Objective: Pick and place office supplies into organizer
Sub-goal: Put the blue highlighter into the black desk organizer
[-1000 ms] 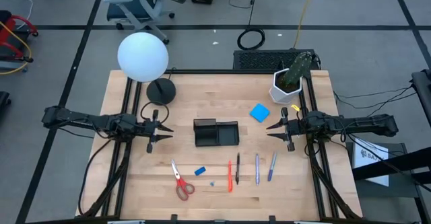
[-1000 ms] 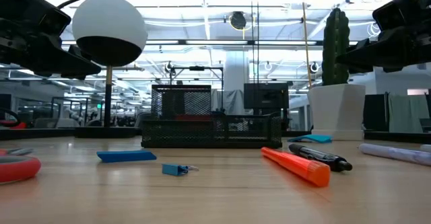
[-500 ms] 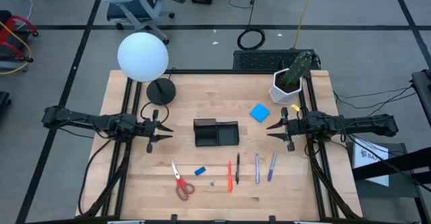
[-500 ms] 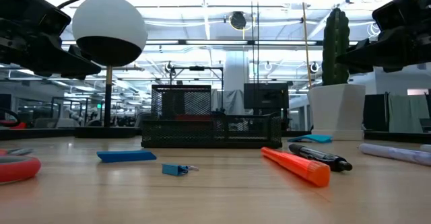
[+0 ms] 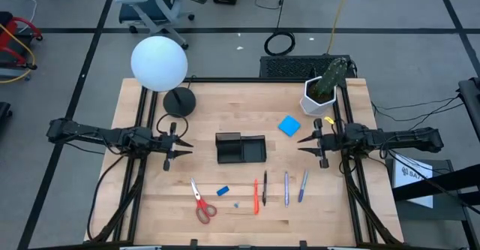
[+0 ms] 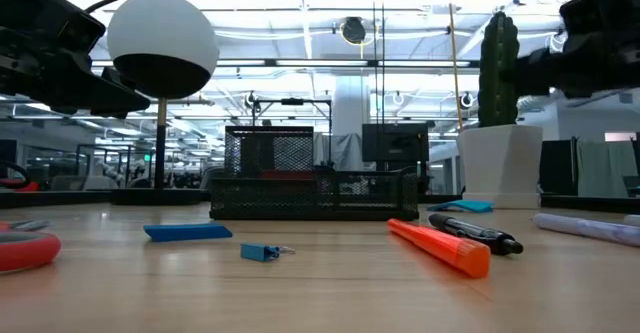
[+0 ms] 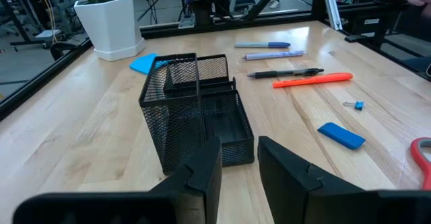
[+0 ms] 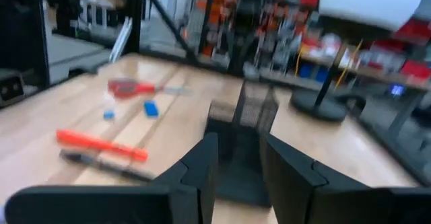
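Note:
The black mesh organizer (image 5: 241,148) stands at the middle of the table. Nearer the front edge lie red-handled scissors (image 5: 201,202), a blue eraser (image 5: 223,191), a small blue clip (image 5: 236,203), an orange pen (image 5: 256,196), a black pen (image 5: 265,188) and two more pens (image 5: 286,188). A blue note pad (image 5: 289,125) lies flat at the organizer's far right. My left gripper (image 5: 186,146) hovers left of the organizer, open and empty. My right gripper (image 5: 301,143) hovers to its right, open and empty. Both point at the organizer (image 7: 195,109).
A white globe lamp (image 5: 159,64) on a round black base (image 5: 179,101) stands at the far left. A cactus in a white pot (image 5: 322,88) stands at the far right, close behind my right gripper. Bare wood lies around the organizer.
My right gripper has tipped upward a little and rolled slightly about its own axis, staying in the same place. Nothing on the table has moved.

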Motion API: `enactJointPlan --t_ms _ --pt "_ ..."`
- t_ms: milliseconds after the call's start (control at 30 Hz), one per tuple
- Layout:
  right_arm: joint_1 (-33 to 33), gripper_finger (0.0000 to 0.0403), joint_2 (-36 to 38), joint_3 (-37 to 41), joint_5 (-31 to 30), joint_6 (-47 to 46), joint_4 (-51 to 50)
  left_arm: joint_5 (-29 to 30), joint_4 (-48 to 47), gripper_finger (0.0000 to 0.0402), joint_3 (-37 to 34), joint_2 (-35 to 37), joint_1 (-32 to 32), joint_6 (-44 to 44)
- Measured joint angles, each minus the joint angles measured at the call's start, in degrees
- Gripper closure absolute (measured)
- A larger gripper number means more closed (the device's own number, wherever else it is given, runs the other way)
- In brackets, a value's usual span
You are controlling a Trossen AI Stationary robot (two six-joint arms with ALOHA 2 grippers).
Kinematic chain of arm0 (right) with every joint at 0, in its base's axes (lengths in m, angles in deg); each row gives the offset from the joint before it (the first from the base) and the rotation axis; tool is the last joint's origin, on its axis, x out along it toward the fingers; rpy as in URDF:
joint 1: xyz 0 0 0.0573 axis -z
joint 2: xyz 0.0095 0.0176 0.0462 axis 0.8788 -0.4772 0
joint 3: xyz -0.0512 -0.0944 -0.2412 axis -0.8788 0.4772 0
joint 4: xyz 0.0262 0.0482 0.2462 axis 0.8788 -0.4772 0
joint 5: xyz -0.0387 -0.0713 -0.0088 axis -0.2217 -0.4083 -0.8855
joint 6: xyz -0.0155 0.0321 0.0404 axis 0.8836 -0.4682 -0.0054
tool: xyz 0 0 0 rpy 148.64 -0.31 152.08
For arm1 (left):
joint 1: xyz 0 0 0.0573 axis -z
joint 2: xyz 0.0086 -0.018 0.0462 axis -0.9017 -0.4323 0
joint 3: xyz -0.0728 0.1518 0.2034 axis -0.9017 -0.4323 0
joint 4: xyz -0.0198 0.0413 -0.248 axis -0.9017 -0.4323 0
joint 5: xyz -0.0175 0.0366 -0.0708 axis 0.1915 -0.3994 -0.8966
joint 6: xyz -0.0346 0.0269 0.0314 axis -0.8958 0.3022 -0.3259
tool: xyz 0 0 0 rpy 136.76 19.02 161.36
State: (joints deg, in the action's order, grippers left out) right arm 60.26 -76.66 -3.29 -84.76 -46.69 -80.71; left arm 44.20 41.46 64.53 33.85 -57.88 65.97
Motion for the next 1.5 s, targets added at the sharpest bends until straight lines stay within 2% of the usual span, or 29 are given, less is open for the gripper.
enactJointPlan --t_ms 433,600,767,900,967,1067,1333,1500 --pt "0.0 0.0298 0.0 0.0 0.0 -11.6 2.6 0.0 0.0 0.0298 0.0 0.0 0.0 0.0" --pt "0.0 0.0298 0.0 0.0 0.0 -10.0 5.6 0.0 0.9 0.0298 0.0 0.0 0.0 1.1" --pt "0.0 0.0298 0.0 0.0 0.0 -11.4 8.1 0.0 5.4 0.0298 0.0 0.0 0.0 2.9" --pt "0.0 0.0298 0.0 0.0 -0.1 -14.6 8.2 0.0 8.5 0.0298 0.0 0.0 0.0 -2.8" --pt "0.0 0.0298 0.0 0.0 -0.1 -14.5 8.2 0.0 9.9 0.0298 0.0 0.0 0.0 -6.8" --pt "0.0 0.0298 0.0 0.0 -0.4 -12.5 9.8 1.2 14.3 0.0298 0.0 0.0 0.0 -8.3" --pt "0.0 0.0298 0.0 0.0 -10.9 -3.4 22.7 4.3 30.9 0.0298 0.0 0.0 0.0 -9.8" --pt "0.0 0.0298 0.0 0.0 -12.0 -4.0 31.0 5.8 36.1 0.0298 0.0 0.0 0.0 -6.2"
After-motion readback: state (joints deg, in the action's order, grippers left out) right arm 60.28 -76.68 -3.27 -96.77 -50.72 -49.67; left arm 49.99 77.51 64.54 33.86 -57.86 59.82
